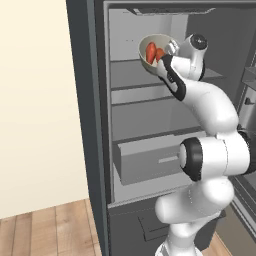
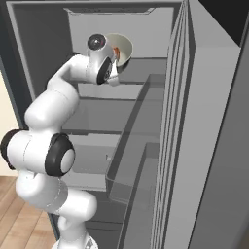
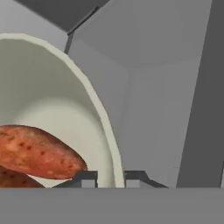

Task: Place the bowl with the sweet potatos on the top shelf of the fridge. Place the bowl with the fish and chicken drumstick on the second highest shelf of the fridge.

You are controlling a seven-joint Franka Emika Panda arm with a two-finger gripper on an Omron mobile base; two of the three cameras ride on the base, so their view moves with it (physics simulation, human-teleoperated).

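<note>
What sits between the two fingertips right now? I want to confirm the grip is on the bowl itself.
The rim of the bowl with the sweet potatos stands between the fingertips of the gripper, one inside the wall and one outside, as the hand view shows.

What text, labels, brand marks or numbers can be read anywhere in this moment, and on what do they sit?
None: the bowl, the sweet potatos, the fridge, its drawer and the gripper gripping the bowl's rim all show plain surfaces with no writing.
</note>
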